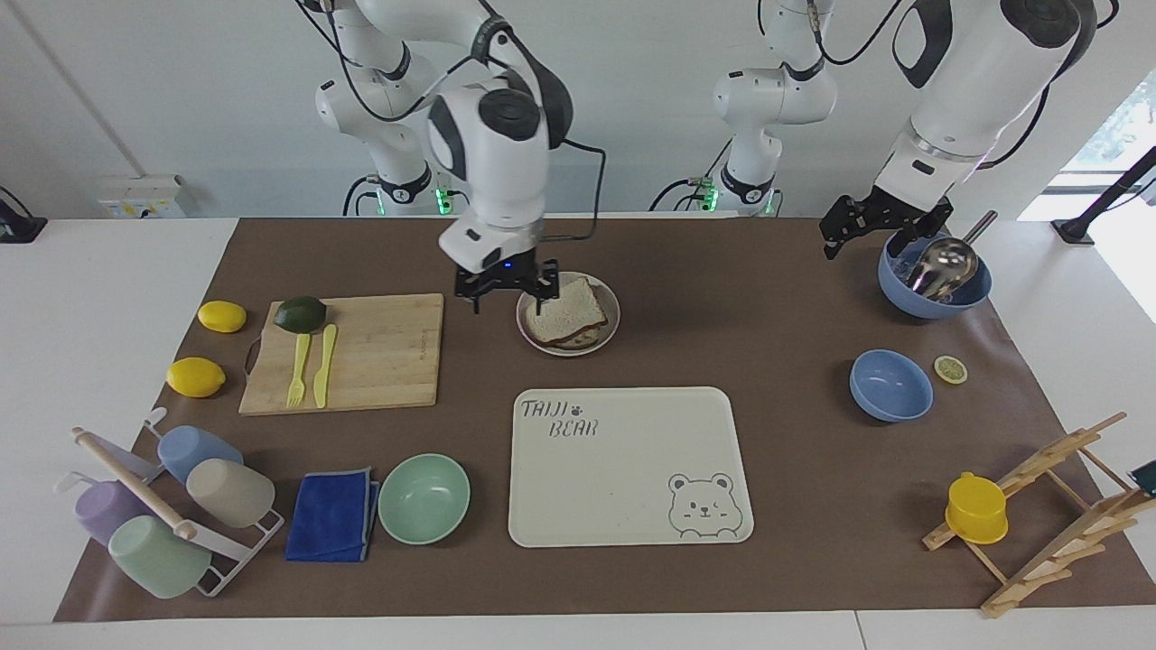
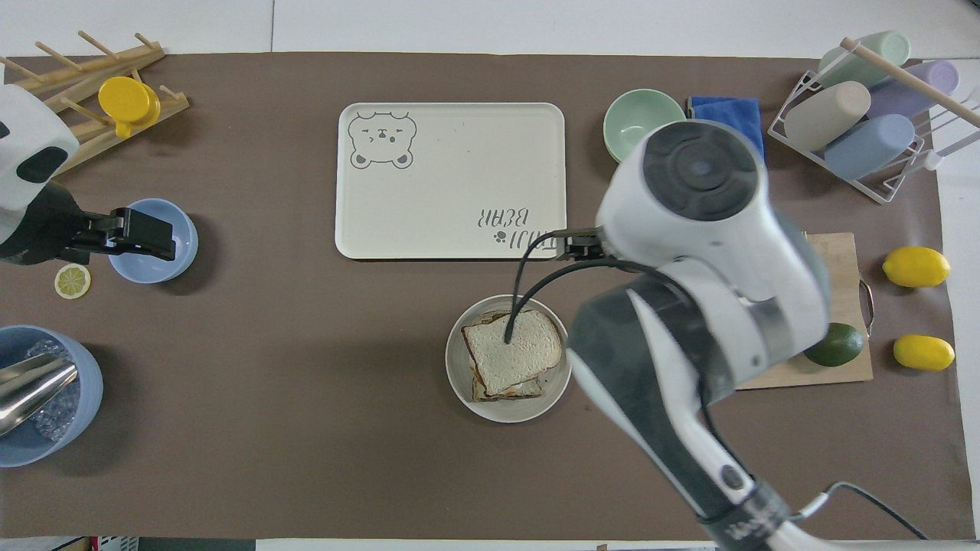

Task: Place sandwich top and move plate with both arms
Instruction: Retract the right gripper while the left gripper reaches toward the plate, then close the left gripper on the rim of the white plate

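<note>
The sandwich top (image 1: 568, 310) lies flat, skewed on the plate (image 1: 610, 303); right gripper (image 1: 506, 291) beside it, jaws wide, empty.

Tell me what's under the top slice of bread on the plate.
The sandwich top lies on a lower bread slice, whose crust edge peeks out, on the plate. Any filling is covered.
</note>
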You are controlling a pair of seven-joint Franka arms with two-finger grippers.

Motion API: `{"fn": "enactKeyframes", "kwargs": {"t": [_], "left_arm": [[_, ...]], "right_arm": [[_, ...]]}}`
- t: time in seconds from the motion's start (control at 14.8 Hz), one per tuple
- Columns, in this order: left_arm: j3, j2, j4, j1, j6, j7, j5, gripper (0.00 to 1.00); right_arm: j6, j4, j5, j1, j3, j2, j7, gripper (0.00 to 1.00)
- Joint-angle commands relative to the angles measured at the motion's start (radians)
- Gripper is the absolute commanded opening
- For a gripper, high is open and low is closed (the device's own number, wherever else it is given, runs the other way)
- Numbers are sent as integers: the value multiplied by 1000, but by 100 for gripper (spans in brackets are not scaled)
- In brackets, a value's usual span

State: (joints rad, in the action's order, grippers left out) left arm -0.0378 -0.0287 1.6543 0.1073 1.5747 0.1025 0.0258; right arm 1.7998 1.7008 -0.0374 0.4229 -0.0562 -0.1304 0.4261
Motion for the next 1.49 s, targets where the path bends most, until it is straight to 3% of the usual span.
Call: {"fn": "enactKeyframes", "kwargs": {"t": [0.0, 0.27, 0.54, 0.68, 0.95, 1.15, 1.22, 1.42], "left_arm": [[-4, -5, -4, -6, -12, 11, -12, 100], [-4, -7, 2, 2, -2, 13, -12, 100], [-8, -8, 21, 32, 13, 37, 3, 100], [-8, -10, 65, 69, 54, 136, 72, 100], [-8, -8, 237, 169, 249, 172, 137, 100], [-10, 44, 413, 256, 512, 210, 161, 100], [-10, 62, 447, 271, 578, 212, 187, 100], [-10, 111, 490, 317, 646, 195, 197, 100]], "right_arm": [[-121, -16, 64, -186, 12, 78, -128, 100], [-272, -70, 39, -286, -17, 78, -308, 100], [-320, -177, 34, -308, -57, 48, -403, 100], [-320, -147, 25, -309, -56, 67, -463, 100], [-324, -83, 27, -305, -62, 124, -463, 100], [-307, -90, 22, -297, -73, 108, -464, 100], [-324, -119, 18, -290, -91, 63, -466, 100], [-364, -150, 19, -285, -91, 55, -467, 100]]}}
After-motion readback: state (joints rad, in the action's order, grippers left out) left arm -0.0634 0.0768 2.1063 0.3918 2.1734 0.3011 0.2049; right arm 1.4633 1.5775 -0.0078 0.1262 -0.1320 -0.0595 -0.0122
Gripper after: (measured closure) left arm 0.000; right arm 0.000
